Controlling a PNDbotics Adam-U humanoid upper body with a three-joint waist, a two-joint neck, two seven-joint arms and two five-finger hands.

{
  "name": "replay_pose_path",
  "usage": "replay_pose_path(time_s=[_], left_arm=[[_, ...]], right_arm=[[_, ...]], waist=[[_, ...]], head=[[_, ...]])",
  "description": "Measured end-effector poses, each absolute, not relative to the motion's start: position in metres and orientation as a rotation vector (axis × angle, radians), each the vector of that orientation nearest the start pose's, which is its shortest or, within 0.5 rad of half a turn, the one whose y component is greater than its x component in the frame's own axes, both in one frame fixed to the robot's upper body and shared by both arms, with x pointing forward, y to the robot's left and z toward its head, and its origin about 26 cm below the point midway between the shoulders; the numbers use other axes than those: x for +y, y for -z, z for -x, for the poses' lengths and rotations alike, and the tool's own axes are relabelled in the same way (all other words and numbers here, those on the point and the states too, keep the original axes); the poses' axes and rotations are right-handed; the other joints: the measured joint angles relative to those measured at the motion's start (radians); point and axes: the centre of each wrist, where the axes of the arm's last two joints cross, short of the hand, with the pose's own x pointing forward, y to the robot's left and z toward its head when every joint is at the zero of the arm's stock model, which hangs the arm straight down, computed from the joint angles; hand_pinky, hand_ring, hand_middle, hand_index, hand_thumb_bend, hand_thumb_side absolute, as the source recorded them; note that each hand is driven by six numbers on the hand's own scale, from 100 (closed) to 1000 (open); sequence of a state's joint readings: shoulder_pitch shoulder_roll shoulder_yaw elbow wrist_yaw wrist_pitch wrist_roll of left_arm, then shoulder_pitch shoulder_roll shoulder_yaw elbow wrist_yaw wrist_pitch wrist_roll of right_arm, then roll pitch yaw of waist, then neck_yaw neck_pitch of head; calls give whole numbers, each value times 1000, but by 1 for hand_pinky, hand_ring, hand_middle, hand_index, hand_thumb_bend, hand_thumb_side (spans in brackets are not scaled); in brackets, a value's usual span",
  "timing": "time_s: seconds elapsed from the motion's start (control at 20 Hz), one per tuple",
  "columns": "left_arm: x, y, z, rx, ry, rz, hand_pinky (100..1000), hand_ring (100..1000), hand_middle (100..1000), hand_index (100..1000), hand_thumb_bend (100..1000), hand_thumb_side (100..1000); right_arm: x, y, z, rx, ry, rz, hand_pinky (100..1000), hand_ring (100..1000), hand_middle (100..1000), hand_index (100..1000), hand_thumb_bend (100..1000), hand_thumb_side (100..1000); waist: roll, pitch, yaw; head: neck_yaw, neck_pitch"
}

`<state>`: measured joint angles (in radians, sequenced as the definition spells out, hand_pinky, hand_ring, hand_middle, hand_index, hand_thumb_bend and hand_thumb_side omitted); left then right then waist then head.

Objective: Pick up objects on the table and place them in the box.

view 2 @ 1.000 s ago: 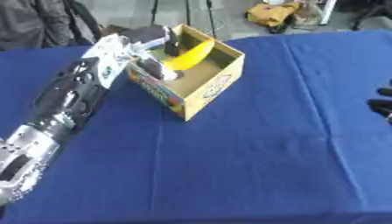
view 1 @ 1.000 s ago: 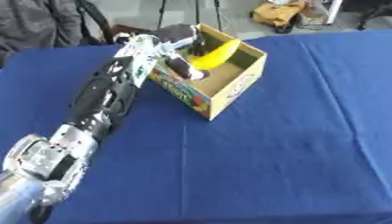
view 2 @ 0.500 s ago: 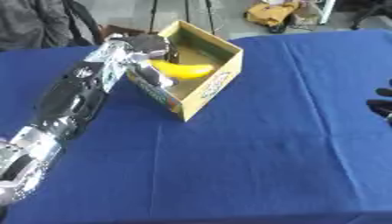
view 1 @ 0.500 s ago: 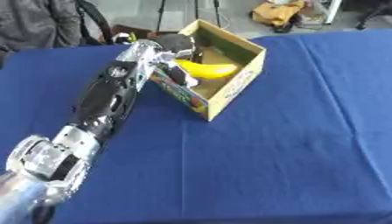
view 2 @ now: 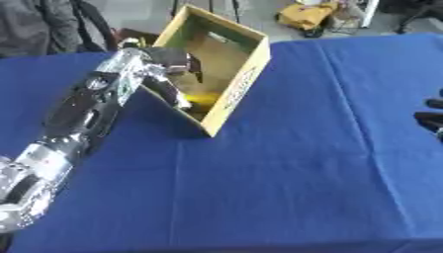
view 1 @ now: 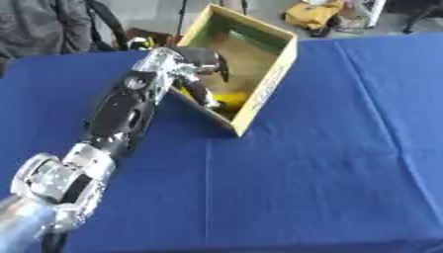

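Cardboard box stands tipped on the blue tablecloth, its open top swung up toward the camera and toward twelve o'clock so the brown inside walls and floor show; its lower edge rests on the cloth near the middle of the view, with printed colour on the outer side that faces four o'clock; a banana, yellow, lies inside at the low end of the box, only a small part of it showing between the hand and the near wall. The left hand reaches in from seven o'clock on a long black and silver arm; it hooks over the box's left wall, fingers curled down into the box and a silver thumb running along that wall toward the banana, so the hand is clasped on the wall of the box and not on the fruit; whether the thumb touches the banana I cannot tell. The right hand shows only as dark fingertips at the three o'clock edge of the right eye view, well apart from the box; whether those fingers are straight or curled cannot be made out.
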<state>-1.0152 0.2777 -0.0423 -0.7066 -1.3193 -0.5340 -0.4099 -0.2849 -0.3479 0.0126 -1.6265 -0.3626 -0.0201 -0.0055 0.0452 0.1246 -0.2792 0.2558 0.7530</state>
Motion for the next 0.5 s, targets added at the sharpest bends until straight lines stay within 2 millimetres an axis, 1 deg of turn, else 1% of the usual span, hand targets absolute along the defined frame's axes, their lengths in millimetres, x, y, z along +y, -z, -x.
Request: replay_pose_path(time_s=[0.05,0.1,0.15,0.2,0.25,0.35,0.4,0.45,0.5], left_arm=[[236,-155,-499,-1267,1976,-791,883,889,866,862,592,781],[236,-154,-499,-1268,1976,-786,889,894,873,867,566,861],[236,-154,-499,-1272,1975,-781,889,894,873,867,566,861],[236,-154,-499,-1278,1972,-777,884,879,855,862,541,936],[236,-155,-499,-1289,1967,-774,873,863,833,851,534,945],[236,-160,-498,-1343,1942,-777,873,863,833,851,534,945],[236,-163,-498,-1373,1927,-781,813,779,703,765,514,969],[235,-166,-498,-1410,1903,-789,813,779,703,765,514,969],[236,-171,-497,-1451,1868,-801,786,747,654,739,502,965]], right_arm=[[-293,-110,-341,-1903,-90,-116,819,675,679,806,100,921],[-293,-110,-341,-1903,-90,-116,819,675,679,806,100,921],[-293,-110,-341,-1904,-91,-116,819,675,679,806,100,921],[-293,-110,-341,-1904,-91,-116,819,675,679,806,100,921],[-293,-110,-341,-1904,-91,-116,819,675,679,806,100,920],[-293,-110,-341,-1904,-91,-116,819,675,679,806,100,920],[-293,-110,-341,-1904,-90,-116,819,675,679,806,100,920],[-293,-110,-341,-1904,-89,-114,819,675,679,806,100,920],[-294,-110,-341,-1904,-87,-113,819,675,679,806,100,920]], waist=[[0,0,0],[0,0,0],[0,0,0],[0,0,0],[0,0,1],[-1,0,5],[-2,0,6],[-4,0,10],[-5,0,15]], head=[[0,0],[0,0],[0,0],[-1,0],[-2,0],[-3,-4],[-4,-6],[-5,-7],[-8,-7]])
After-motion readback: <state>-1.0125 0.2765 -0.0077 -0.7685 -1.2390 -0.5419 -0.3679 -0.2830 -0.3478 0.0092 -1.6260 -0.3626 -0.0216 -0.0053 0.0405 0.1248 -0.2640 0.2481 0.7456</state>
